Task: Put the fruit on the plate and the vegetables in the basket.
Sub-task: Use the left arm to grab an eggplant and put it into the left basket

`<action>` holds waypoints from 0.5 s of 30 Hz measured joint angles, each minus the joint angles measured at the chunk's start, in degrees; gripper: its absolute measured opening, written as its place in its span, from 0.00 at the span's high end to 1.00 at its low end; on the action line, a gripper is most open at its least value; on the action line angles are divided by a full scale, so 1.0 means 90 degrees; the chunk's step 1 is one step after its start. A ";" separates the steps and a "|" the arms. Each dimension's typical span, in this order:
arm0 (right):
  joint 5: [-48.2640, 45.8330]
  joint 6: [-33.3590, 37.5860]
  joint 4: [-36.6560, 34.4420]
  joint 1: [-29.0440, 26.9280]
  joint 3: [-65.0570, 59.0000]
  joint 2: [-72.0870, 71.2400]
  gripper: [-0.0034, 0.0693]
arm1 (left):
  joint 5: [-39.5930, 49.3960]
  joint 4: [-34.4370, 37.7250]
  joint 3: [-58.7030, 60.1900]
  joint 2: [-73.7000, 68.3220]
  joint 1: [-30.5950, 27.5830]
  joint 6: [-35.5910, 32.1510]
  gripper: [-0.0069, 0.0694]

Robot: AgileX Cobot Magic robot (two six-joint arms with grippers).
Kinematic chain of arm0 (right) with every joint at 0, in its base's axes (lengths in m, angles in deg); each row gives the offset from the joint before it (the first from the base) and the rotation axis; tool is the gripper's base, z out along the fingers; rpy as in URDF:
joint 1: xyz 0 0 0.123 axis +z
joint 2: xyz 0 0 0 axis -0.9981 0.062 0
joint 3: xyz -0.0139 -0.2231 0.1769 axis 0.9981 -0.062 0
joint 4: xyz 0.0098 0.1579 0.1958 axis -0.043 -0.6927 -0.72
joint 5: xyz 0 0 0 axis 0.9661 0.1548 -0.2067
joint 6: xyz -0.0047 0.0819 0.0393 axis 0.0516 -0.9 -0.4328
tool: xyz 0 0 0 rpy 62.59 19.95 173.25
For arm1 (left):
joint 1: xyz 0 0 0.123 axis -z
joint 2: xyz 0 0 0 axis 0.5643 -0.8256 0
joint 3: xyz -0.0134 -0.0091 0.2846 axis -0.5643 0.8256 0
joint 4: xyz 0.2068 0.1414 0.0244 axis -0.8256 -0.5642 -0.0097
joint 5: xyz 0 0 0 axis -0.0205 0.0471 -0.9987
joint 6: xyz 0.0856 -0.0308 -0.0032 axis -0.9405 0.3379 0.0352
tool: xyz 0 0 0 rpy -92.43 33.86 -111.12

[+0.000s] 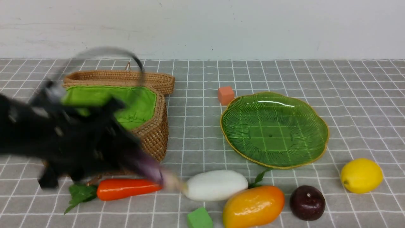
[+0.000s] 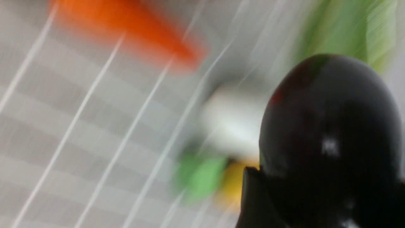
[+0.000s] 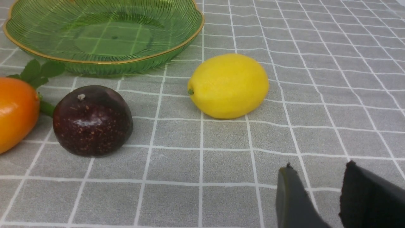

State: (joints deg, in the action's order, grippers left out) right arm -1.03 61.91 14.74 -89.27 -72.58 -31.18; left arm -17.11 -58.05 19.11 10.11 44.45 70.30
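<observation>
The left tool (image 2: 319, 196) is clamped on the eggplant (image 2: 329, 126), which sticks out between its fingers, above the surface (image 1: 196, 142). Beyond the tool lies the basket (image 1: 155, 126), open, its near side partly hidden by the arm (image 1: 82, 136). Below the tool is the carrot (image 1: 126, 188); to its right are the white vegetable (image 1: 216, 185) and mango (image 1: 253, 205). The right tool (image 3: 316, 177) stands narrowly parted and empty, with the lemon (image 3: 229, 85) ahead of it.
</observation>
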 joint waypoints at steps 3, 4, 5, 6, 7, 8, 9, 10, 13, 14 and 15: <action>0.0000 0.0000 0.0000 0.0000 0.0000 0.0000 0.62 | -0.0320 0.0006 -0.0452 -0.0165 -0.0747 0.0027 0.36; 0.0000 0.0000 0.0000 0.0000 0.0000 0.0000 0.62 | -0.0336 0.0006 -0.0486 -0.0165 -0.0747 0.0027 0.36; 0.0000 0.0000 0.0000 0.0000 0.0000 0.0000 0.62 | -0.0401 0.0006 -0.0715 -0.0358 -0.1118 0.0034 0.36; 0.0000 0.0000 0.0000 0.0000 0.0000 0.0000 0.62 | -0.0432 0.0000 -0.0922 -0.0648 -0.1377 0.0041 0.36; 0.0000 0.0000 0.0000 0.0000 0.0000 0.0000 0.62 | -0.0436 0.0000 -0.0950 -0.0648 -0.1377 0.0041 0.36; 0.0000 0.0000 0.0000 0.0000 0.0000 0.0000 0.62 | -0.0445 0.0006 -0.1124 -0.0935 -0.1588 0.0042 0.36; 0.0000 0.0000 0.0000 0.0000 0.0000 0.0000 0.62 | -0.0445 0.0035 -0.1233 -0.1146 -0.1662 0.0042 0.36; 0.0000 0.0000 0.0000 0.0000 0.0000 0.0000 0.62 | -0.0451 0.0075 -0.1313 -0.1314 -0.1711 0.0048 0.36; 0.0000 0.0000 0.0000 0.0000 0.0000 0.0000 0.62 | -0.0451 0.0230 -0.1550 -0.1853 -0.1760 0.0048 0.36; 0.0000 0.0000 0.0000 0.0000 0.0000 0.0000 0.62 | -0.0451 0.0305 -0.1636 -0.2014 -0.1760 0.0048 0.35; 0.0000 0.0000 0.0000 0.0000 0.0000 0.0000 0.62 | -0.0445 0.0362 -0.1716 -0.2127 -0.1760 0.0048 0.32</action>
State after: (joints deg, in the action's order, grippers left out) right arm -1.03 61.91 14.74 -89.27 -72.58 -31.18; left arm -21.12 -54.79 3.66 -9.03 28.61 70.73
